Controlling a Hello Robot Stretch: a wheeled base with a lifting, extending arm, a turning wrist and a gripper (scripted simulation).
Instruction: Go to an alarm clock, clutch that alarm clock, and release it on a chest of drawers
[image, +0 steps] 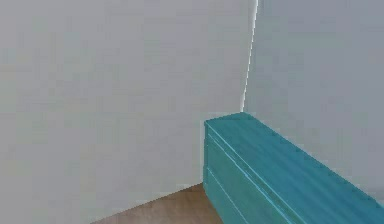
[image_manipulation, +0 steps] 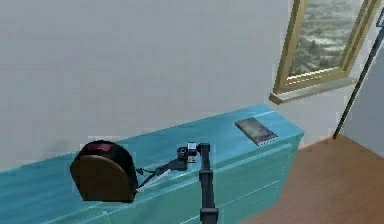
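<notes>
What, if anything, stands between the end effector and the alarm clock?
Nothing visible: the end effector reaches the round dark alarm clock's edge, both seen against the teal chest of drawers. A flat dark thing lies apart, farther right on its top.

I read no writing, number or sign; the flat dark slab (image_manipulation: 254, 130) on the chest of drawers (image_manipulation: 215, 128), three o'clock of centre, is too small.

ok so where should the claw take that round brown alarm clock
Probably across the flat front and back of the alarm clock, at its right edge, coming from the arm side view's right, where the claw is. It is an upright disc, so its curved rim offers less hold. Whether it's held can't be told.
</notes>
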